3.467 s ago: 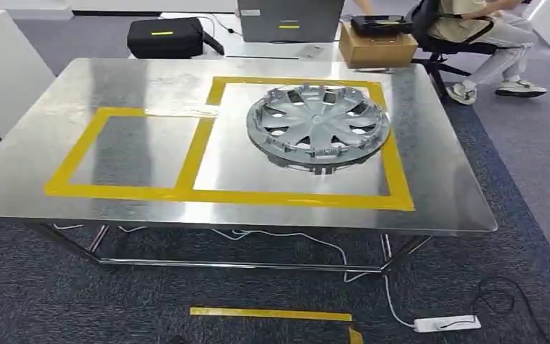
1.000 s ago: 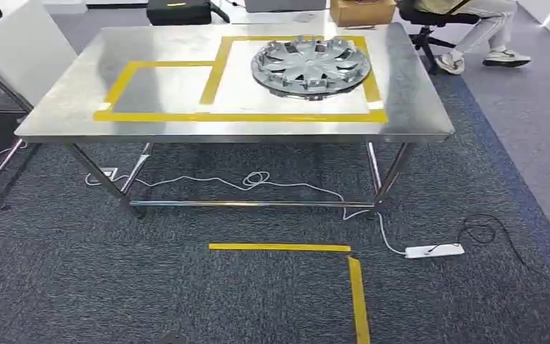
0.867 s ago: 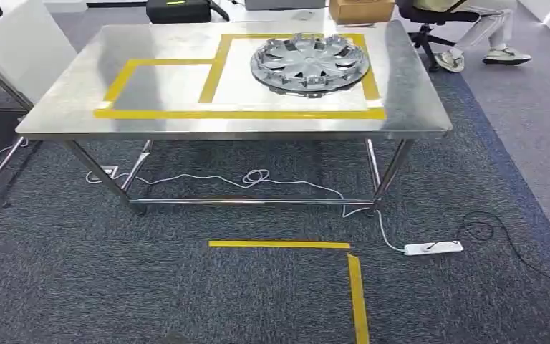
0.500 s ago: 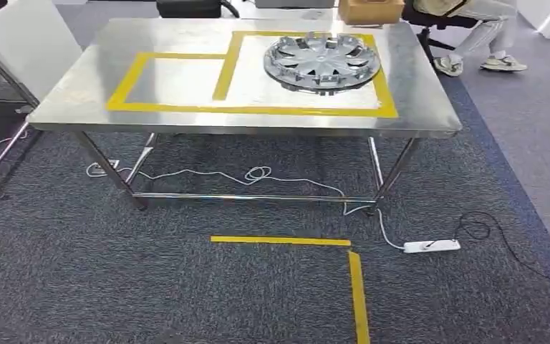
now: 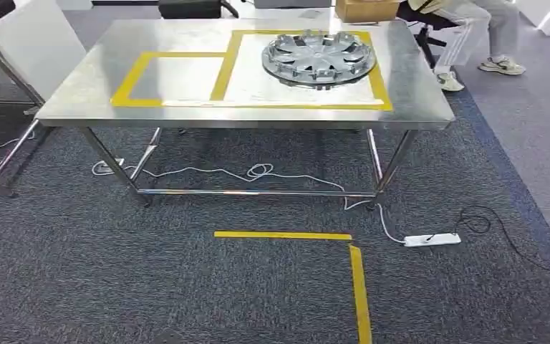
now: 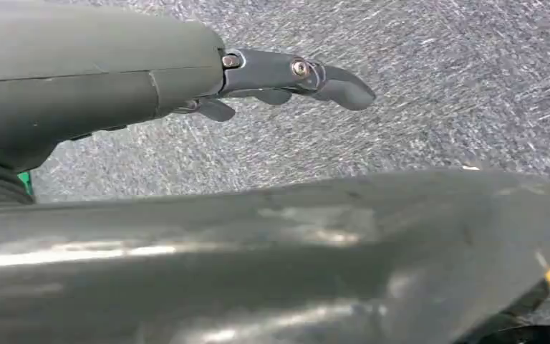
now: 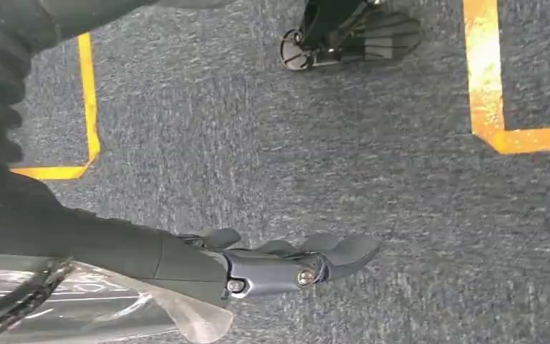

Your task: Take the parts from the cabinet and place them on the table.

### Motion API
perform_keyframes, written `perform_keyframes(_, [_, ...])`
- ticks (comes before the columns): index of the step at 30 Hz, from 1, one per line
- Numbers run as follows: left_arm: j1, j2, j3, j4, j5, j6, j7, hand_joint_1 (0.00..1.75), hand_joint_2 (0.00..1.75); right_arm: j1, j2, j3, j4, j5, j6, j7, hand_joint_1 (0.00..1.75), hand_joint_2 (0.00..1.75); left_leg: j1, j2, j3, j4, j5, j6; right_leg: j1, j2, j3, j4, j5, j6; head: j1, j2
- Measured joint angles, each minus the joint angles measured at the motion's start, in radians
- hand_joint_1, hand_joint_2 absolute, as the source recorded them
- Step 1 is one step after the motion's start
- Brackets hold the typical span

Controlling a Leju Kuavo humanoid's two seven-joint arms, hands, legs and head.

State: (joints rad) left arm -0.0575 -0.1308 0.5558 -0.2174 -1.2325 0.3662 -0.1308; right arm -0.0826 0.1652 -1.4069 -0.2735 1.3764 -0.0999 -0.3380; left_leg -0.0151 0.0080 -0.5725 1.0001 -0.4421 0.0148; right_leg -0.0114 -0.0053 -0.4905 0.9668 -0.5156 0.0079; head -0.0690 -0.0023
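Wrist views — left hand (image 6: 186, 79) hanging, fingers (image 6: 329, 79) loose | right hand (image 7: 258, 269) fingers apart, empty

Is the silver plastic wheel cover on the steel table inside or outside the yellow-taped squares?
Inside: the silver plastic wheel cover lies flat within the larger, right-hand yellow-taped square on the steel table.

Silver-grey wheel cover (image 5: 318, 56) gleams on the shiny steel table (image 5: 79, 93), yellow tape outlines (image 5: 134, 75) framing it; speckled dark blue-grey carpet (image 5: 186, 287) below, white power strip (image 5: 432, 239), tan cardboard box (image 5: 365, 10).
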Motion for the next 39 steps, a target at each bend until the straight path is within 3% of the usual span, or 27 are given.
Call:
perform_keyframes(2, [0.001, 0.000, 0.000, 0.000, 0.000, 0.000, 0.000, 0.00, 0.00, -0.002, 0.000, 0.000, 0.000, 0.000, 0.000, 0.001, 0.00, 1.75, 0.008, -0.004, -0.035, 0.090, -0.095, -0.018, -0.001, -0.001, -0.007, 0.000, 0.014, -0.013, -0.013, 0.000])
perform_keyframes(4, [0.001, 0.000, 0.001, 0.000, 0.001, 0.000, -0.002, 0.00, 0.00, 0.001, 0.000, 0.000, 0.000, 0.000, 0.000, 0.001, 0.00, 1.75, 0.015, -0.004, -0.091, 0.260, -0.183, -0.028, 0.000, -0.002, -0.025, 0.003, 0.026, -0.012, -0.012, 0.000])
perform_keyframes(5, [0.002, 0.000, 0.001, 0.000, 0.001, 0.000, -0.002, 0.00, 0.00, 0.001, 0.000, 0.000, 0.000, 0.000, 0.000, 0.001, 0.00, 1.75, 0.016, -0.004, -0.101, 0.304, -0.198, -0.030, 0.000, -0.003, -0.032, 0.005, 0.029, -0.012, -0.012, 0.000])
perform_keyframes(6, [0.004, 0.000, 0.001, 0.000, 0.001, 0.000, -0.002, 0.00, 0.00, 0.001, 0.000, 0.000, 0.000, 0.000, 0.000, 0.002, 0.00, 1.75, 0.018, -0.004, -0.091, 0.305, -0.190, -0.031, 0.000, -0.002, -0.040, 0.009, 0.033, -0.011, -0.012, 0.000])
perform_keyframes(7, [0.004, 0.000, 0.001, 0.000, 0.001, 0.000, -0.002, 0.00, 0.00, 0.001, 0.000, 0.000, 0.000, 0.000, 0.000, 0.001, 0.00, 1.75, 0.019, -0.004, -0.056, 0.255, -0.159, -0.030, 0.000, -0.002, -0.047, 0.013, 0.035, -0.010, -0.013, 0.000])
perform_keyframes(9, [0.003, 0.000, 0.002, 0.000, 0.001, 0.000, -0.002, 0.00, 0.00, 0.000, 0.000, 0.001, 0.000, 0.000, 0.000, 0.001, 0.00, 1.75, 0.018, -0.004, 0.048, 0.073, -0.082, -0.021, 0.000, -0.001, -0.052, 0.019, 0.038, -0.005, -0.013, 0.000])
perform_keyframes(10, [0.002, 0.001, 0.003, 0.000, 0.001, 0.000, -0.003, 0.00, 0.00, 0.000, 0.000, 0.002, 0.000, 0.000, 0.000, 0.000, 0.00, 1.75, 0.017, -0.005, 0.086, 0.001, -0.075, -0.013, 0.000, -0.001, -0.053, 0.019, 0.040, -0.001, -0.012, 0.000])
perform_keyframes(11, [0.000, 0.001, 0.004, 0.000, 0.002, 0.000, -0.004, 0.00, 0.00, -0.001, 0.000, 0.002, 0.000, 0.000, 0.000, -0.001, 0.00, 1.75, 0.012, -0.005, 0.091, -0.020, -0.079, -0.008, 0.007, -0.002, -0.058, 0.025, 0.042, 0.005, -0.011, 0.000])
perform_keyframes(14, [0.002, 0.000, 0.006, 0.000, 0.005, -0.002, -0.006, 0.00, 0.00, -0.002, -0.001, 0.003, 0.000, 0.000, -0.002, -0.001, 0.00, 1.75, 0.008, -0.006, 0.077, -0.011, -0.070, 0.005, 0.002, -0.002, -0.066, 0.022, 0.056, 0.024, -0.010, 0.000])
perform_keyframes(15, [0.004, -0.002, 0.006, 0.000, 0.005, -0.002, -0.007, 0.00, 0.00, -0.002, -0.002, 0.003, 0.000, -0.001, -0.002, -0.001, 0.00, 1.75, 0.015, -0.003, 0.074, -0.025, -0.056, 0.017, 0.002, -0.001, -0.069, 0.025, 0.054, 0.031, -0.012, 0.000])
perform_keyframes(17, [0.000, -0.001, 0.006, 0.000, 0.005, 0.000, -0.008, 0.00, 0.00, 0.000, -0.005, 0.003, 0.000, -0.002, -0.004, -0.001, 0.00, 1.75, 0.015, 0.000, 0.063, -0.027, -0.043, 0.033, 0.000, 0.002, -0.106, 0.091, -0.015, 0.039, -0.006, 0.000])
perform_keyframes(19, [0.001, -0.003, 0.007, 0.000, 0.005, 0.000, -0.009, 0.00, 0.00, -0.001, -0.005, 0.003, 0.002, -0.002, -0.003, -0.002, 0.00, 1.75, 0.010, 0.002, 0.045, -0.025, -0.030, 0.037, -0.002, 0.002, -0.172, 0.268, -0.109, 0.047, -0.007, 0.000])
perform_keyframes(20, [0.002, -0.003, 0.007, 0.000, 0.005, -0.001, -0.010, 0.00, 0.00, -0.001, -0.005, 0.004, 0.002, -0.003, -0.004, -0.001, 0.00, 1.75, 0.009, 0.002, 0.036, -0.023, -0.025, 0.037, -0.002, 0.003, -0.192, 0.329, -0.131, 0.049, -0.005, 0.000])
perform_keyframes(21, [0.003, -0.003, 0.008, 0.000, 0.005, -0.001, -0.010, 0.00, 0.00, 0.001, -0.006, 0.003, 0.002, -0.003, -0.005, -0.001, 0.00, 1.75, 0.008, 0.002, 0.029, -0.021, -0.021, 0.036, -0.002, 0.002, -0.189, 0.343, -0.130, 0.050, -0.006, 0.000])
perform_keyframes(22, [0.004, -0.003, 0.009, 0.000, 0.006, -0.001, -0.010, 0.00, 0.00, 0.002, -0.006, 0.003, 0.002, -0.003, -0.005, -0.001, 0.00, 1.75, 0.009, 0.002, 0.022, -0.017, -0.018, 0.034, -0.002, 0.002, -0.165, 0.312, -0.108, 0.049, -0.006, 0.000])
perform_keyframes(25, [0.003, -0.005, 0.014, 0.000, 0.006, -0.001, -0.010, 0.00, 0.00, -0.001, -0.006, 0.004, 0.002, -0.003, -0.005, -0.001, 0.00, 1.75, 0.009, 0.002, 0.008, -0.001, -0.014, 0.028, -0.005, 0.002, 0.000, 0.041, -0.013, 0.046, -0.005, 0.000])
perform_keyframes(26, [0.003, -0.005, 0.015, 0.000, 0.006, 0.000, -0.010, 0.00, 0.00, -0.004, -0.006, 0.004, 0.002, -0.003, -0.005, -0.001, 0.00, 1.75, 0.002, 0.002, 0.003, 0.002, -0.012, 0.022, 0.000, 0.003, 0.009, 0.013, -0.031, 0.044, -0.005, 0.000])
perform_keyframes(27, [0.002, -0.005, 0.016, 0.000, 0.006, 0.000, -0.011, 0.00, 0.00, -0.005, -0.006, 0.004, 0.002, -0.003, -0.005, -0.002, 0.00, 1.75, 0.002, 0.001, 0.000, 0.006, -0.011, 0.016, -0.001, 0.005, 0.002, 0.013, -0.021, 0.031, -0.010, 0.000])
perform_keyframes(29, [0.002, -0.005, 0.018, 0.000, 0.006, 0.000, -0.011, 0.00, 0.00, 0.001, -0.006, 0.004, 0.002, -0.003, -0.006, -0.001, 0.00, 1.75, 0.006, 0.001, 0.000, 0.003, -0.002, 0.004, 0.005, 0.004, -0.001, 0.016, -0.018, 0.021, -0.008, 0.000])
perform_keyframes(31, [0.005, -0.004, 0.020, 0.000, 0.006, 0.000, -0.011, 0.00, 0.00, 0.000, -0.006, 0.004, 0.002, -0.003, -0.006, -0.001, 0.00, 1.75, 0.009, -0.001, -0.005, 0.012, -0.009, -0.007, -0.003, -0.001, -0.006, 0.008, -0.001, 0.000, -0.007, 0.000])
perform_keyframes(32, [0.006, -0.004, 0.021, 0.000, 0.006, 0.002, -0.011, 0.00, 0.00, -0.002, -0.006, 0.004, 0.002, -0.003, -0.006, 0.000, 0.00, 1.75, 0.009, -0.003, -0.021, 0.051, -0.056, -0.015, -0.003, 0.000, -0.005, 0.008, 0.005, -0.009, -0.012, 0.000])
perform_keyframes(34, [0.005, -0.004, 0.021, 0.000, 0.006, 0.002, -0.011, 0.00, 0.00, 0.000, -0.006, 0.004, 0.002, -0.003, -0.006, 0.000, 0.00, 1.75, 0.017, -0.004, -0.074, 0.202, -0.154, -0.025, -0.002, -0.002, -0.018, 0.010, 0.016, -0.012, -0.016, 0.000])
perform_keyframes(35, [0.006, -0.004, 0.021, 0.000, 0.006, 0.002, -0.011, 0.00, 0.00, 0.001, -0.006, 0.004, 0.002, -0.003, -0.006, 0.000, 0.00, 1.75, 0.018, -0.004, -0.097, 0.275, -0.186, -0.028, -0.001, -0.002, -0.025, 0.012, 0.019, -0.012, -0.016, 0.000])
perform_keyframes(36, [0.007, -0.004, 0.021, 0.000, 0.006, 0.002, -0.011, 0.00, 0.00, 0.002, -0.006, 0.004, 0.002, -0.003, -0.006, 0.000, 0.00, 1.75, 0.020, -0.004, -0.107, 0.319, -0.197, -0.029, -0.001, -0.002, -0.033, 0.015, 0.022, -0.011, -0.016, 0.000])
perform_keyframes(37, [0.009, -0.004, 0.021, 0.000, 0.006, 0.002, -0.011, 0.00, 0.00, 0.002, -0.006, 0.004, 0.002, -0.003, -0.006, 0.000, 0.00, 1.75, 0.021, -0.004, -0.094, 0.311, -0.184, -0.030, -0.001, -0.002, -0.037, 0.018, 0.023, -0.009, -0.016, 0.000])
perform_keyframes(38, [0.009, -0.004, 0.022, 0.000, 0.006, 0.002, -0.011, 0.00, 0.00, 0.002, -0.006, 0.004, 0.002, -0.003, -0.006, 0.000, 0.00, 1.75, 0.021, -0.004, -0.061, 0.259, -0.152, -0.028, -0.001, -0.002, -0.040, 0.020, 0.025, -0.009, -0.017, 0.000])
perform_keyframes(39, [0.009, -0.004, 0.022, 0.000, 0.006, 0.002, -0.011, 0.00, 0.00, 0.001, -0.006, 0.004, 0.002, -0.003, -0.006, 0.000, 0.00, 1.75, 0.021, -0.004, -0.009, 0.165, -0.106, -0.024, -0.001, -0.001, -0.041, 0.022, 0.025, -0.008, -0.017, 0.000])
